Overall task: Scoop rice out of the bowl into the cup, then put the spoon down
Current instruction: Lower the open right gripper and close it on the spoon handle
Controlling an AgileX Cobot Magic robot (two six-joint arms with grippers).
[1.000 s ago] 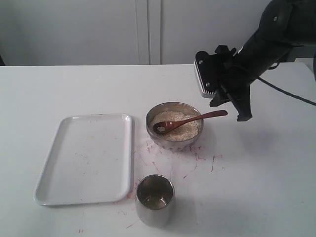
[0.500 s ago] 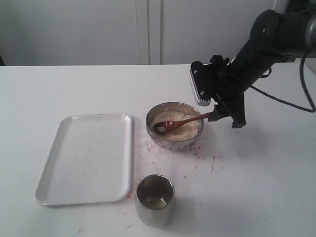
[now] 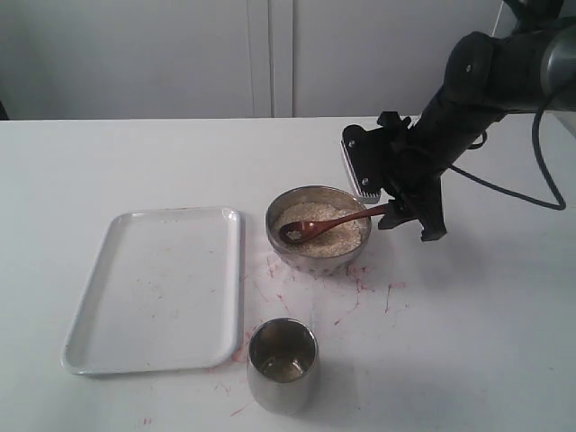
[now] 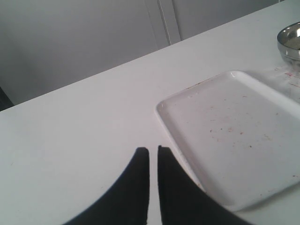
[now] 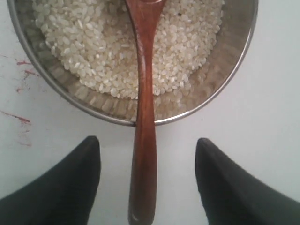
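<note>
Fingers [image 5: 70, 187] of the right gripper [image 5: 146, 141] stand spread wide, one on either side of the spoon [image 5: 143, 117]. Bare table [image 5: 281, 117] shows between each finger and the slim handle, so nothing is pinched. The handle's end lies between the fingers. Just ahead of the fingertips it crosses the rim of the bowl [image 5: 225, 79] and runs on over the rice [image 5: 84, 47] that fills the bowl. The gap on both sides is plain only from the right wrist camera. In the exterior view this gripper hangs low at the handle's tip, and whether it touches the wood cannot be told there. The wrist picture cuts off the spoon's head, while the exterior view shows it lying on the rice with a few grains in it. That view also shows the cup [image 3: 283, 364], upright and well apart from this gripper, beyond the bowl and off to one side. A white tray [image 3: 162, 288] lies farther off again, past the bowl. Red marks [image 3: 360, 288] streak the table around the bowl's foot, and a cable [image 3: 513, 189] trails behind the arm. The left gripper [image 4: 151, 150] appears only in its own wrist view. Its fingers are pressed nearly together with a thin slit between them, holding nothing, above bare table. The tray's corner lies just ahead of it and to one side, with the bowl's rim beyond.
</note>
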